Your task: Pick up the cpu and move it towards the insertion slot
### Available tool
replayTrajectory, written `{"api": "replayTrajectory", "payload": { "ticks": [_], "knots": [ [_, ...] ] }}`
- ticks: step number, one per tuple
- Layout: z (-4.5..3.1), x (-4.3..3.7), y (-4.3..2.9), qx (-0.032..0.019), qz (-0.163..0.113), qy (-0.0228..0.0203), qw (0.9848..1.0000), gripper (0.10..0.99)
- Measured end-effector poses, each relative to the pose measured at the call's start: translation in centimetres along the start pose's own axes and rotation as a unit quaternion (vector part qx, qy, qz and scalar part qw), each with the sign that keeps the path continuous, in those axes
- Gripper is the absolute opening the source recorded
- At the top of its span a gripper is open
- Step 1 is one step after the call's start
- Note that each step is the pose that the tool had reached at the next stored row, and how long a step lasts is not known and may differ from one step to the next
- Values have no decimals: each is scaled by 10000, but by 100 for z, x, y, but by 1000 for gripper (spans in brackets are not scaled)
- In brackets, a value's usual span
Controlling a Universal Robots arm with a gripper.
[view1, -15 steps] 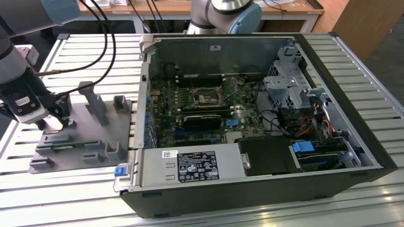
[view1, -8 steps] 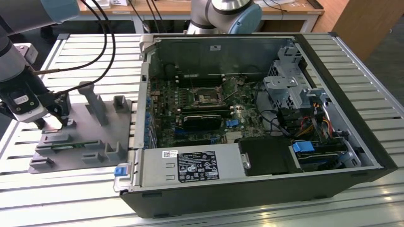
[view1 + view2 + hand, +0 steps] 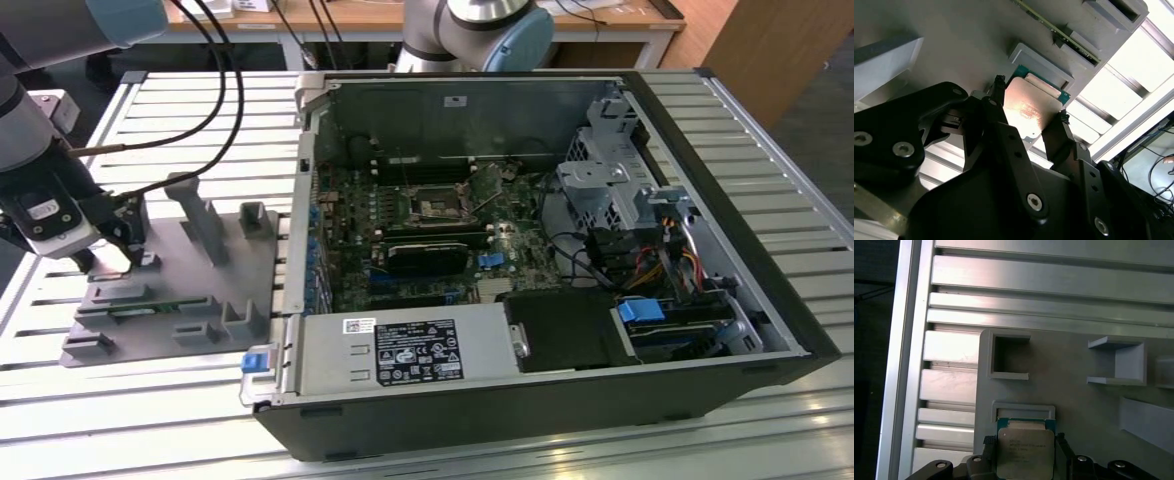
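At the exterior view's left edge of the slatted aluminium table [image 3: 187, 110], the gripper [image 3: 118, 255] is hanging low over the grey fixture plate [image 3: 160, 325], close to that plate's far left corner. Its two black fingers [image 3: 1001, 125] are bracketing the cpu [image 3: 1026, 107] on opposite edges and appear to be clenching it, a side hold that is leaving the shiny top untouched. In the first wrist view the cpu [image 3: 1025, 452] is lying flat, partly over a shallow rimmed pocket [image 3: 1024, 407] beside the plate's edge; whether it is clear of the plate cannot be told. Toward the exterior view's right, the open computer case [image 3: 767, 270] is lying on its side so that the motherboard [image 3: 387, 230] is facing up. The insertion slot [image 3: 438, 207] is sitting near the board's middle, well apart from the gripper.
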State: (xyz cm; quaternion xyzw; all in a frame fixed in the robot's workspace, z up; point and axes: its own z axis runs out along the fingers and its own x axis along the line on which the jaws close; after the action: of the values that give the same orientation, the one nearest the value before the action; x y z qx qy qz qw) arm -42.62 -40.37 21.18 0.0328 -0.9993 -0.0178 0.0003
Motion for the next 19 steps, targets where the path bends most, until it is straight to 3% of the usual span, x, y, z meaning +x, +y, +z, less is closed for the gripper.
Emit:
{"api": "replayTrajectory", "payload": {
  "ticks": [19],
  "knots": [
    [-88, 0, 3, -7, 0, 0, 10000, 549]
  ]
}}
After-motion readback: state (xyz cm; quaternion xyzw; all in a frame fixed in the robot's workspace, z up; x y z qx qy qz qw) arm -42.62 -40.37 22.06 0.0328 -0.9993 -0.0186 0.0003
